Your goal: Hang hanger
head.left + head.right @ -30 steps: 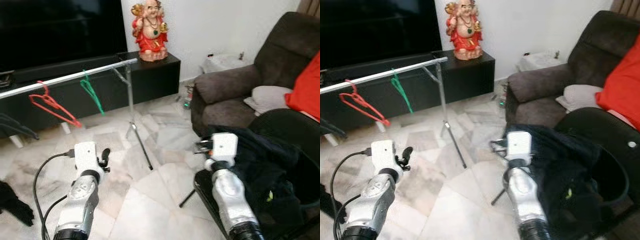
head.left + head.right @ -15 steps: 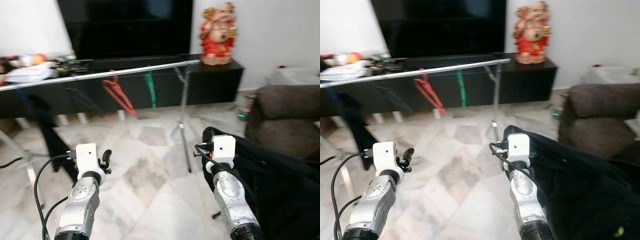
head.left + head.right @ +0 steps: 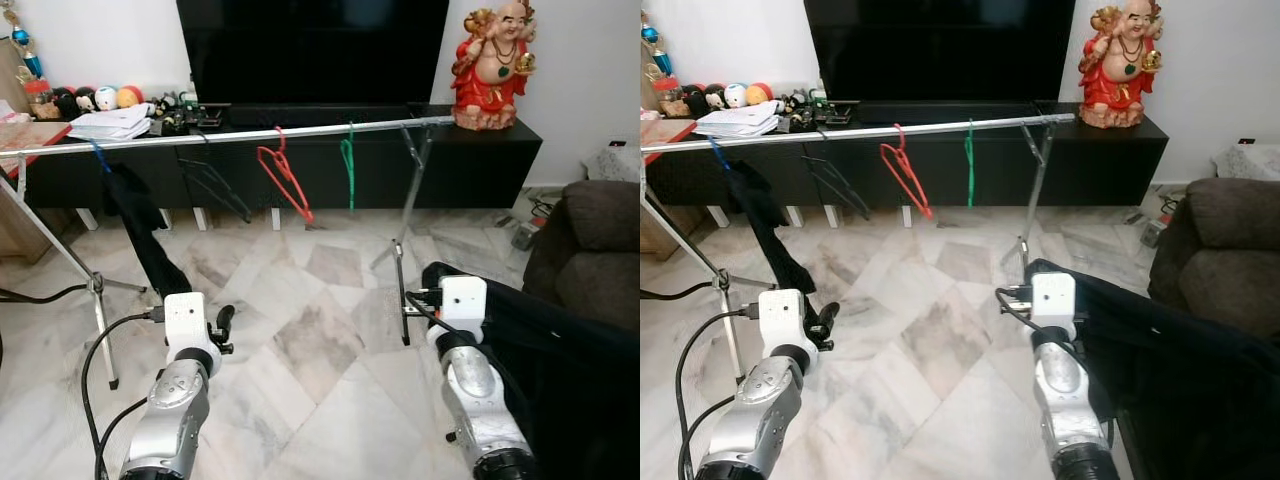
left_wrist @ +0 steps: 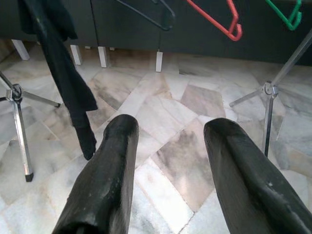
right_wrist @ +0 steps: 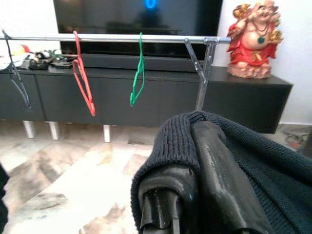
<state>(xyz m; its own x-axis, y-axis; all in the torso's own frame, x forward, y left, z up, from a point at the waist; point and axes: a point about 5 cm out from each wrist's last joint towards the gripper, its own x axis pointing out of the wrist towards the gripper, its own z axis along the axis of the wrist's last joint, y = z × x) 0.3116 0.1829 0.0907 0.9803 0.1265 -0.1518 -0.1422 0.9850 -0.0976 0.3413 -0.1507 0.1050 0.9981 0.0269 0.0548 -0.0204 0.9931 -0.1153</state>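
Note:
A silver clothes rail (image 3: pixel 250 133) spans the room in front of me. On it hang a black hanger (image 3: pixel 215 185), a red hanger (image 3: pixel 283 180), a green hanger (image 3: pixel 348 170) and, at the left, a dark garment (image 3: pixel 140 225). My right gripper (image 5: pixel 192 134) is shut on a dark knit sweater (image 3: pixel 560 340) that drapes over its fingers and trails to the right. Whether a hanger is inside the sweater is hidden. My left gripper (image 4: pixel 170 131) is held low over the marble floor, open, with nothing between its fingers.
A black TV stand (image 3: pixel 480 150) behind the rail carries a red statue (image 3: pixel 497 60), papers and balls. The rail's tripod legs (image 3: pixel 400 290) stand near my right arm, another tripod (image 3: pixel 95 290) at the left. A brown sofa (image 3: pixel 600 250) is at the right.
The whole picture has shifted: the camera turned left, away from the sofa, and now faces the rail squarely. Both arms keep their pose; the right one still holds the sweater.

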